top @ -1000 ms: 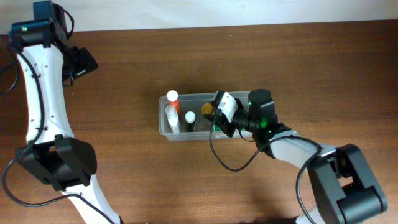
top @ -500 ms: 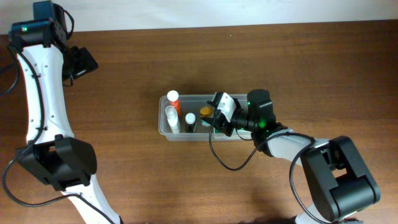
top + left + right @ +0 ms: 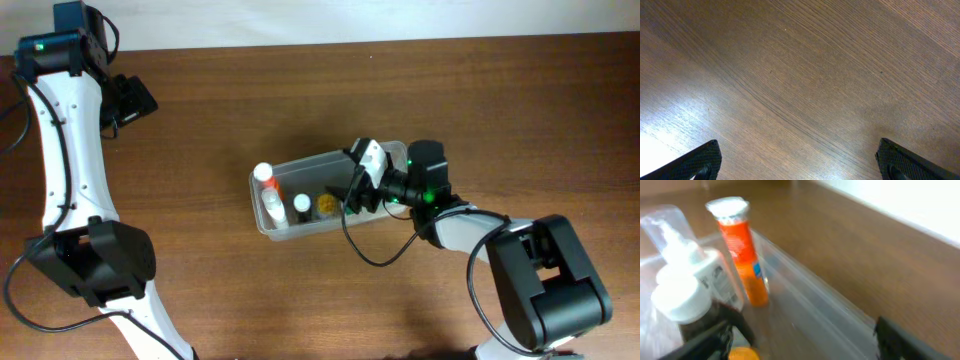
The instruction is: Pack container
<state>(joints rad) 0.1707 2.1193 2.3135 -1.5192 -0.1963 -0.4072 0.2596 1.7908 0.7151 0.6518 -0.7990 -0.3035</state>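
The container (image 3: 300, 168), a clear plastic tub, lies skewed at mid-table. Inside stand an orange tube (image 3: 263, 173) (image 3: 742, 255), a clear-capped spray bottle (image 3: 272, 205) (image 3: 670, 235), a dark bottle with a white cap (image 3: 301, 203) (image 3: 685, 300) and an amber-capped bottle (image 3: 326, 205). My right gripper (image 3: 357, 180) (image 3: 805, 345) is open at the tub's right end. One finger is inside by the bottles, the other outside, and the tub wall (image 3: 815, 305) runs between them. A white object (image 3: 372, 154) shows beside it; I cannot tell what it is. My left gripper (image 3: 130, 100) (image 3: 800, 162) hangs open over bare wood.
The brown wooden table (image 3: 500, 100) ends at a pale wall along the back edge. The left arm's white links (image 3: 70, 150) run down the left side. A black cable (image 3: 375, 255) loops in front of the tub.
My right gripper has opened wide. The container has swung and slid left, its left end now nearer the front. The left arm has not moved.
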